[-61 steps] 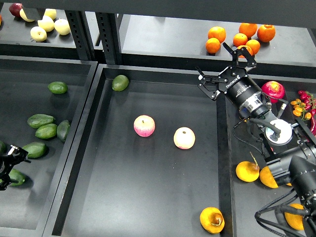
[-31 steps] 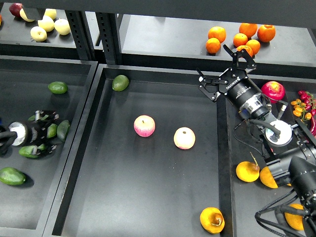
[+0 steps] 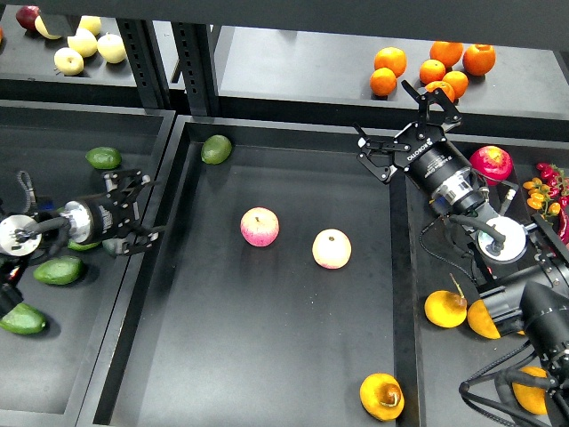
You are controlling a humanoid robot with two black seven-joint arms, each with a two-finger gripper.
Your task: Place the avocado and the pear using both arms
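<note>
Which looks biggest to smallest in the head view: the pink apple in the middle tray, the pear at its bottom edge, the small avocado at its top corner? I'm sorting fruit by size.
1. pear, though nearness to the camera may enlarge it
2. pink apple, close to the pear
3. small avocado, clearly smallest

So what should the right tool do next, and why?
Probably swing back toward the pear. The right tool hangs open and empty over the far right corner of the middle tray, while the pear lies untouched at the tray's near edge.
</note>
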